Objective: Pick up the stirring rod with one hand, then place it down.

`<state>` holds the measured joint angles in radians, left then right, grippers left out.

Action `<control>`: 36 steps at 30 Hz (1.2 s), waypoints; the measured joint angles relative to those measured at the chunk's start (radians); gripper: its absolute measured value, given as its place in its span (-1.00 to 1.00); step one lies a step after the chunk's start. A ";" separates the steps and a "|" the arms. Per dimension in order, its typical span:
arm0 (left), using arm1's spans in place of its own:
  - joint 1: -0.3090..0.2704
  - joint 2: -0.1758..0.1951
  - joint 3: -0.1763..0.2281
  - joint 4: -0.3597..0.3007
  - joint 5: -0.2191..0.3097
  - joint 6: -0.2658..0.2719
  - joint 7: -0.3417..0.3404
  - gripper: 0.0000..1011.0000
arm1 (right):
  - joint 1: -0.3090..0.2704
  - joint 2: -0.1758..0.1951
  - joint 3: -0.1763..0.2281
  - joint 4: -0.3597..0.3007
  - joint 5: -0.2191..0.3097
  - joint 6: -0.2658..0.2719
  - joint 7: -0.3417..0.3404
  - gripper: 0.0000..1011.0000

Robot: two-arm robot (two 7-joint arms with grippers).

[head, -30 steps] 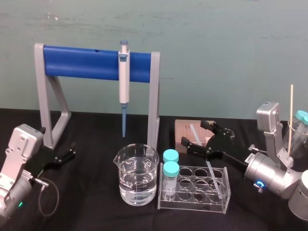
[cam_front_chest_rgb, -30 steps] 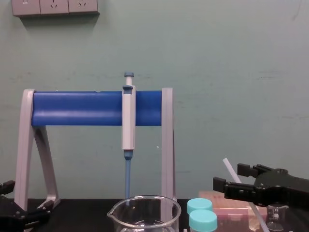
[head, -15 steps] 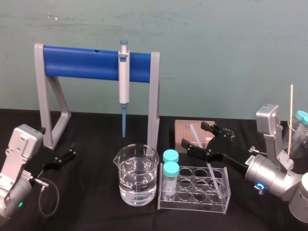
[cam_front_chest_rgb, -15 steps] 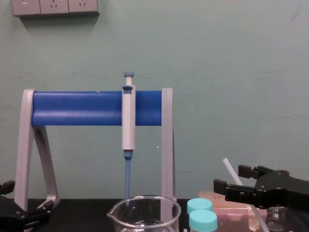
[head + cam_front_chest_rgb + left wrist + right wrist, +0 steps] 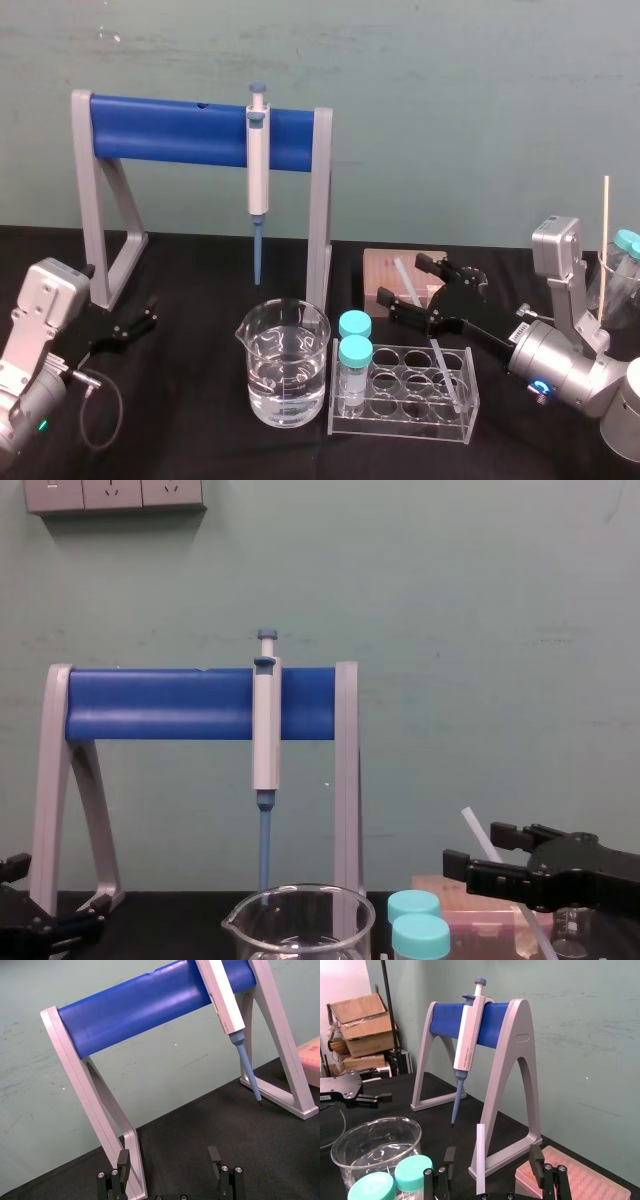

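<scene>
**Head view: rod leaning in the rack, right tool spread around it**

From the head camera I see the stirring rod (image 5: 441,357) leaning with its lower end in a well of the clear tube rack (image 5: 400,426). Its upper end tilts back and to the left, towards the pinkish box (image 5: 378,262). The right tool (image 5: 402,280) is just above the rack, and the upper part of the rod passes between its two fingers.

The right wrist camera gives me what the head view cannot: the gaps. There the rod (image 5: 480,1160) rises between the spread fingers of the right tool (image 5: 492,1152), nearer one finger than the other. I see clear space on both sides, so nothing is clamped.

The chest camera looks from the side. It shows the rod (image 5: 474,827) slanting, with its top poking out above the right tool (image 5: 472,846).

The left tool (image 5: 150,312) sits over the black tabletop (image 5: 200,270) on the far left, well apart from the rack. The left wrist camera shows the left tool's (image 5: 168,1155) fingers apart with nothing between them, facing the foot of the pipette stand (image 5: 100,1105).
</scene>
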<state>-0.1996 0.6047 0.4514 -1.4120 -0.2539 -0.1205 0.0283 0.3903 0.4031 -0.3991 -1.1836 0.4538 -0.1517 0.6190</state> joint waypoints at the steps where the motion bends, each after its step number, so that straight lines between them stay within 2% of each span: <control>1: 0.000 0.000 0.000 0.000 0.000 0.000 0.000 0.98 | 0.000 0.000 0.000 0.000 0.000 0.000 0.000 0.85; 3: 0.000 0.000 0.000 0.000 0.000 0.000 0.000 0.98 | 0.000 0.000 0.000 0.000 0.000 0.000 0.000 0.80; 7: 0.000 0.000 0.000 0.000 0.000 0.000 0.000 0.98 | 0.001 0.000 0.000 0.001 0.001 0.001 0.001 0.53; 9: 0.000 0.000 0.000 0.000 0.000 0.000 0.000 0.98 | 0.001 0.000 0.000 0.001 0.001 0.001 0.001 0.45; 13: 0.000 0.000 0.000 0.000 0.000 0.000 0.000 0.98 | 0.001 0.000 0.000 0.001 0.001 0.001 0.001 0.14; 15: 0.000 0.000 0.000 0.000 0.000 0.000 0.000 0.98 | 0.001 0.000 0.000 0.001 0.001 0.001 0.001 0.06; 17: 0.000 0.000 0.000 0.000 0.000 0.000 0.000 0.98 | 0.001 0.000 0.000 0.001 0.001 0.001 0.001 -0.11; 29: 0.000 0.000 0.000 0.000 0.000 0.000 0.000 0.98 | 0.001 0.000 0.000 0.001 0.001 0.001 0.002 -0.82; 36: 0.000 0.000 0.000 0.000 0.000 0.000 0.000 0.98 | 0.001 0.000 0.000 0.001 0.001 0.001 0.002 -0.86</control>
<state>-0.1995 0.6047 0.4514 -1.4120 -0.2540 -0.1205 0.0283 0.3913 0.4031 -0.3991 -1.1826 0.4548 -0.1511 0.6207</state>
